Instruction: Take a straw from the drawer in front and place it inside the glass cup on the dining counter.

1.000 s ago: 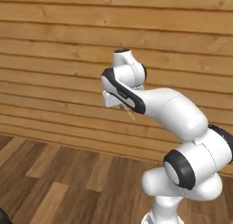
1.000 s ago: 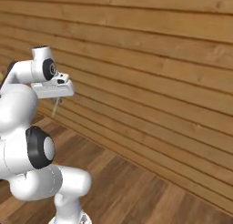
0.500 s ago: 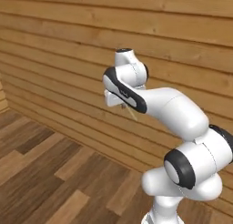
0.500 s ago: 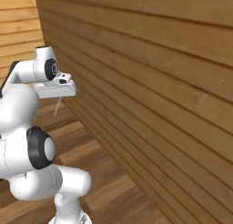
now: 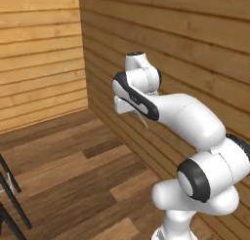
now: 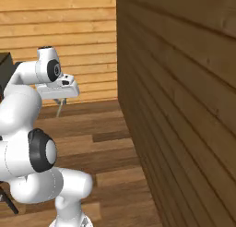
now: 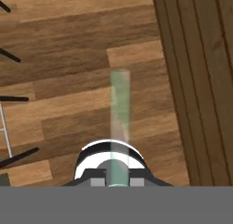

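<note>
Hand view: jaws pinch straw (image 7: 119, 104), above wood floor (image 7: 68, 95), beside plank wall (image 7: 200, 59).

I can read no text, label, brand, number or sign anywhere from my station. The horizontal honey-brown wooden wall planks (image 5: 44, 63) carry no lettering, and neither does the brown plank floor (image 5: 73, 175) at six o'clock. The white robot arm with dark joints (image 6: 27, 124) bears no maker's mark or sticker that I can make out, and from the hand camera the pale greenish translucent straw (image 7: 119, 109) is plain.
</note>
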